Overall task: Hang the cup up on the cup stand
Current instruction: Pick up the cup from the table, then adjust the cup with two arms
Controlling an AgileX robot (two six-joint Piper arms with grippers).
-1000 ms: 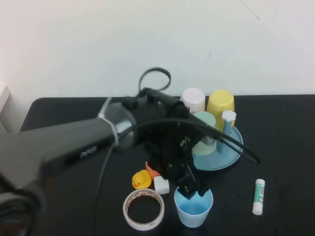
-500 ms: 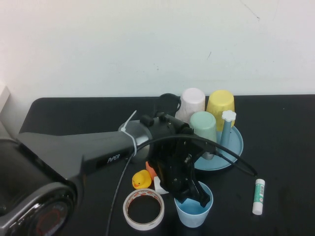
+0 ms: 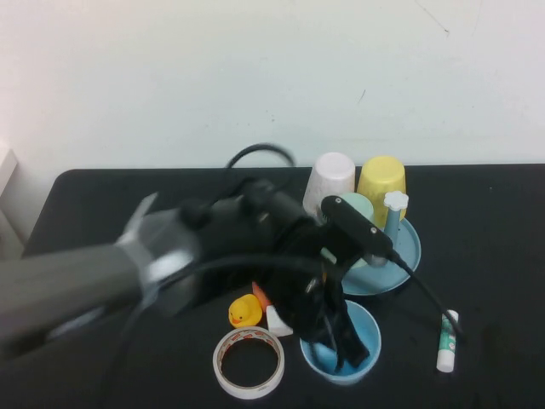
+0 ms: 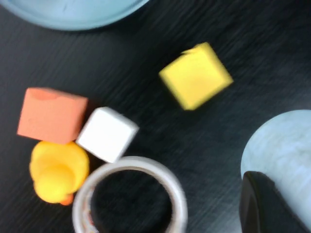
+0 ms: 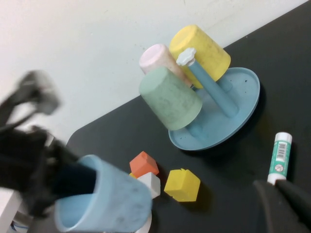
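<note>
Reaching down in front of the cup stand [image 3: 400, 260], the left gripper [image 3: 341, 336] has its jaws clamped on the rim of the light blue cup [image 3: 345, 348], one jaw inside the mouth and the other outside the wall. The cup is held tilted in the air, near the tape roll [image 3: 248, 363] and the rubber duck [image 3: 244, 312] on the black surface [image 3: 502, 247]. The right gripper [image 5: 282, 206] hangs near the glue stick [image 5: 279, 158]; its jaws are shut.
</note>
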